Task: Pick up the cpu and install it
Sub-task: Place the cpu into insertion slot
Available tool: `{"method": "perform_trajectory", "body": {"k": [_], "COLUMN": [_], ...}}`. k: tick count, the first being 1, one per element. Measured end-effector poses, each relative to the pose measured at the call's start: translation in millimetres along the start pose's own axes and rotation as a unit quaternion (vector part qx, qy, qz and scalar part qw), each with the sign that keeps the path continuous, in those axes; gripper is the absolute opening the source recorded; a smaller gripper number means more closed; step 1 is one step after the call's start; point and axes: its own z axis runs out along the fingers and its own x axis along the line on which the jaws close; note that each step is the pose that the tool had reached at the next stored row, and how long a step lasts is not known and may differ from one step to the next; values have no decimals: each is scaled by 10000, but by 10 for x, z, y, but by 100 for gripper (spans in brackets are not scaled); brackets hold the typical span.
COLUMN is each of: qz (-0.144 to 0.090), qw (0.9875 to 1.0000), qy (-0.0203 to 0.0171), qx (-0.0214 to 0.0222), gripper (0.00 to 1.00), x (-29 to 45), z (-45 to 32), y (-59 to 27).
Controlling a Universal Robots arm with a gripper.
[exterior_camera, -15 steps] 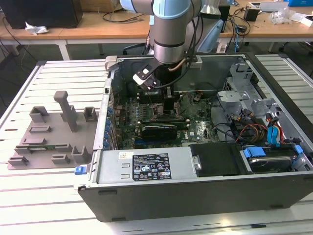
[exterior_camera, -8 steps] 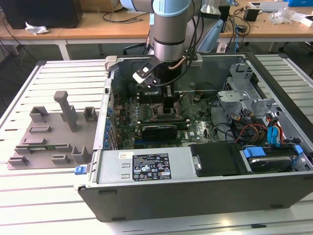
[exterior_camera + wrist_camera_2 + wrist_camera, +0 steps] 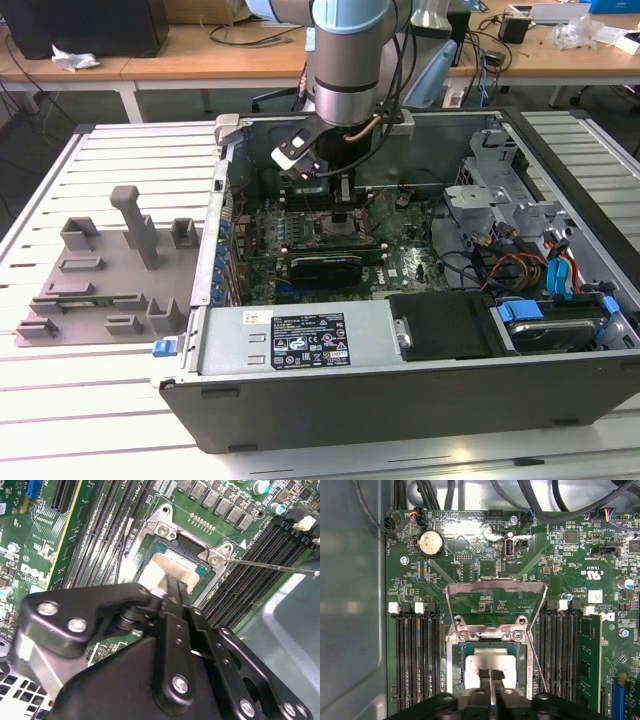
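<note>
Fingers (image 3: 483,679) stand pressed almost together, only a thin slit between them, their tips at the shiny top of the cpu (image 3: 490,661), which lies inside the socket opening; whether it is fully seated I cannot tell. In the exterior view the gripper (image 3: 340,215) reaches down into an open case (image 3: 400,400). At that view's left a grey tray (image 3: 105,275) with moulded blocks lies on the white slatted table (image 3: 120,390), just beside the case. Along the case's near side a metal box (image 3: 230,345) carries a white label (image 3: 310,335) with black print and symbols. Toward the exterior view's right are a black block (image 3: 440,325), then red and blue cables (image 3: 560,270). Behind the table, wooden desks (image 3: 200,55) hold loose wires. In the first wrist view the green board (image 3: 470,555) bears small white lettering, a coin cell (image 3: 430,543), and black slots (image 3: 417,655) on both sides of the socket, with one green stick (image 3: 588,655) fitted. The metal frame (image 3: 495,583) is swung open, away from the cpu. In the second wrist view the gripper (image 3: 170,587) covers part of the cpu (image 3: 167,565).
</note>
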Motion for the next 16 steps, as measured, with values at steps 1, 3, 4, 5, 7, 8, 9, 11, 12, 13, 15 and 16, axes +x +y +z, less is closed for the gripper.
{"method": "perform_trajectory", "body": {"k": [1, 3, 4, 5, 7, 8, 9, 11, 12, 13, 15, 16], "qz": [0, 0, 0, 0, 0, 0, 0, -1, 0, 0, 0, 0], "qw": [10000, 10000, 10000, 10000, 10000, 10000, 10000, 10000, 10000, 10000, 10000, 10000], "qy": [0, 0, 0, 0, 0, 0, -2, -2, -3, -6, -12, -16], "qx": [0, 0, 0, 0, 0, 0, 1, 1, 0, 0, 0, 0], "gripper": [11, 11, 11, 11, 11, 11, 11, 11, 11, 11, 11, 11], "x": [0, 0, 0, 0, 0, 0, -1, 1, 1, 1, 0, 0], "z": [-1, -1, -3, -4, -5, -5, -9, -33, -49, -88, -140, -162], "y": [0, 0, 0, 0, 0, 0, 0, 0, 0, 0, 0, -1]}}
